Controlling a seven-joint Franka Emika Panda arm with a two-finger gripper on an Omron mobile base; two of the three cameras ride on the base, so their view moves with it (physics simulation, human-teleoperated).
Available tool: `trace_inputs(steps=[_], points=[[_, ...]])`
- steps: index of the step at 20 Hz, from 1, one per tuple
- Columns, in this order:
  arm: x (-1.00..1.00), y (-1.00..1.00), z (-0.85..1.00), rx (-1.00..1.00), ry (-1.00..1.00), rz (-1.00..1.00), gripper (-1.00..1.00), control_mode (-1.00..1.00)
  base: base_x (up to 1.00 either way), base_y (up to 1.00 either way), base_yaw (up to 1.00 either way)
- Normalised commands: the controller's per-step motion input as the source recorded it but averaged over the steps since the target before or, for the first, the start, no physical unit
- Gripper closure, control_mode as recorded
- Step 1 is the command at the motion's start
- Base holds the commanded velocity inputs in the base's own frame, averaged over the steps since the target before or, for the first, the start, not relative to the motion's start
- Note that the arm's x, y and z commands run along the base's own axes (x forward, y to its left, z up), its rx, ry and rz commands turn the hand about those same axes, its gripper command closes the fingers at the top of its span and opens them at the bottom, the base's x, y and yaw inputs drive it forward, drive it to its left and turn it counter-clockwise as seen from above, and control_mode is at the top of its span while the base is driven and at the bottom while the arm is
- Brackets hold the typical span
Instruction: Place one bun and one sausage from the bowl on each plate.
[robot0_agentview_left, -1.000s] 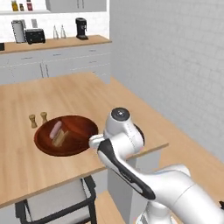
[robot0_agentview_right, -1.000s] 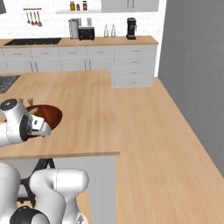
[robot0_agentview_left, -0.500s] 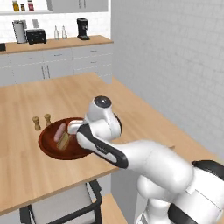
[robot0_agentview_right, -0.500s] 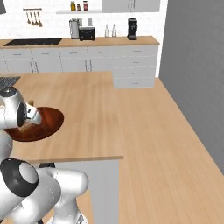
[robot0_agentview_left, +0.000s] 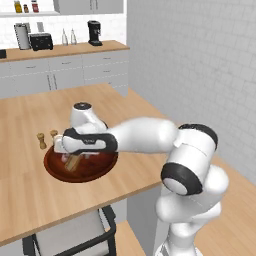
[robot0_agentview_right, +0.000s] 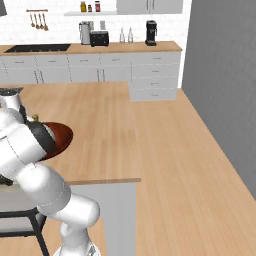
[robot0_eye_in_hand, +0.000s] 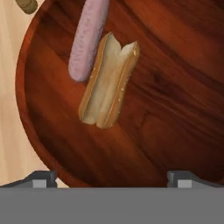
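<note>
Reddish-brown wood marks the bowl (robot0_eye_in_hand: 166, 109), which sits on the counter (robot0_agentview_left: 30, 200) near its front edge, beside two small wooden shakers (robot0_agentview_left: 46, 139). Inside it lie a split bun (robot0_eye_in_hand: 109, 81) and a pink sausage (robot0_eye_in_hand: 87, 39), touching side by side. The gripper (robot0_eye_in_hand: 111, 177) hovers directly above them with its fingertips (robot0_eye_in_hand: 41, 178) spread wide apart and nothing between them. No plate is visible from any angle, so nothing can be judged as delivered; the job looks to be at an early stage, with a first pick from the bowl not yet made and both plates probably yet to be filled.
</note>
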Motion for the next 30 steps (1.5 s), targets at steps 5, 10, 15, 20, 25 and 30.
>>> trace_inputs(steps=[5,10,15,20,25,30], points=[[0.21,0.19,-0.64,-0.17,-0.12,0.0,-1.0,-1.0,0.0,0.0,0.0],[0.53,0.25,-0.31,-0.06,-0.03,0.0,-1.0,-1.0,0.0,0.0,0.0],[0.36,0.06,-0.29,-0.04,0.01,0.0,-1.0,-1.0,0.0,0.0,0.0],[0.13,0.02,-0.42,-0.06,0.07,0.0,-1.0,-1.0,0.0,0.0,0.0],[0.0,-0.11,-0.25,0.0,0.02,-0.01,-1.0,-1.0,0.0,0.0,0.0],[-0.34,-0.31,0.0,0.02,0.0,-0.02,-1.0,-1.0,0.0,0.0,0.0]])
